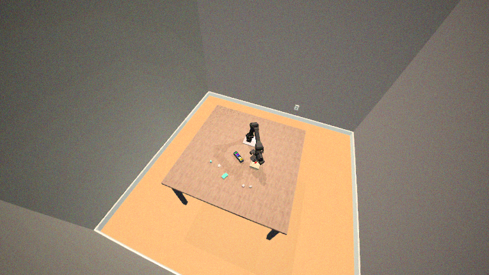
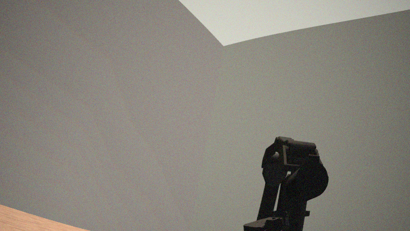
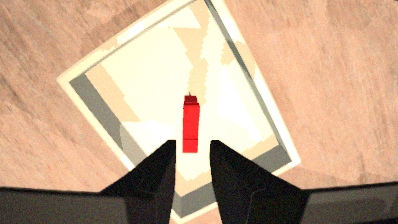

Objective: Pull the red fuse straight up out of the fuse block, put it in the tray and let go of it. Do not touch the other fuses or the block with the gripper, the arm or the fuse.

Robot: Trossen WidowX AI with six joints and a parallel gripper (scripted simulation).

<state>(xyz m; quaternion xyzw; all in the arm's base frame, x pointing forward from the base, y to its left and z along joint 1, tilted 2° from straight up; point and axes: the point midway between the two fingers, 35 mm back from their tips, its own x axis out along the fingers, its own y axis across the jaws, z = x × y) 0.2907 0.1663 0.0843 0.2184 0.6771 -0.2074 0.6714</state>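
- I see one arm (image 1: 258, 136) (image 2: 295, 183) and one gripper (image 1: 255, 161) (image 3: 192, 148) with two fingers
- One table (image 1: 205, 164) (image 2: 28, 221) (image 3: 345, 100), with two legs (image 1: 179, 196) visible to me
- One tray (image 1: 254, 167) (image 3: 97, 121)
- One red fuse (image 1: 255, 162) (image 3: 191, 122)
- One fuse block (image 1: 238, 157); its fuses are too small for me to count
- Two teal pieces (image 1: 224, 176), one bigger and one small
- Three small white pieces (image 1: 243, 185)
- One wall outlet (image 1: 296, 107)

In the top view, a teal block (image 1: 224, 176) and four small cubes (image 1: 219, 165) lie below centre; a socket (image 1: 296, 107) sits upper right.
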